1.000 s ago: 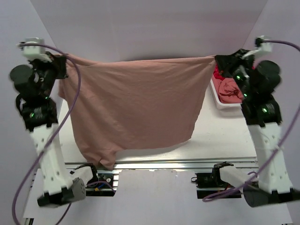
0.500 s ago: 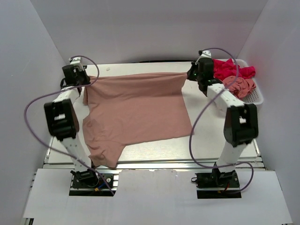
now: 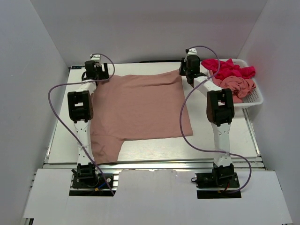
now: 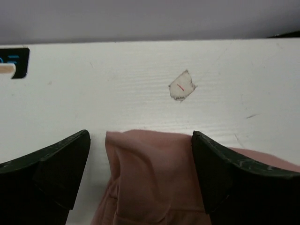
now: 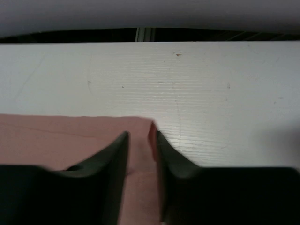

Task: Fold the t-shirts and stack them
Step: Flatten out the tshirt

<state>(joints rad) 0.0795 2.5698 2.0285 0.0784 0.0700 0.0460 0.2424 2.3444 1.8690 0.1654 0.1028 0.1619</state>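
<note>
Top external view shows the salmon-pink t-shirt (image 3: 140,105) spread flat on the tabletop (image 3: 225,140). Its far edge runs close along the tabletop's far edge, and 1 lower lobe reaches toward the near-left corner. 1 second ago it hung in the air, stretched between 2 raised arms. Half a second ago it was partly laid down, with both arms farther out. Now both arms reach along its sides to its far corners.

The left gripper (image 3: 96,71), clamped a moment ago, stands wide at the far-left corner of the shirt. In the left wrist view the cloth's corner lies loose between the fingers, running under the right-hand one. The right gripper (image 3: 189,70) sits at the far-right corner. Its fingers are parted only to a narrow slit, and the cloth's corner lies in that slit.

Bare tabletop shows along the left edge, across the near-right part, and between the shirt's right edge and the white basket (image 3: 255,96) at the far-right corner. The basket holds a magenta-red shirt (image 3: 229,68) and another pink one (image 3: 239,85).
</note>
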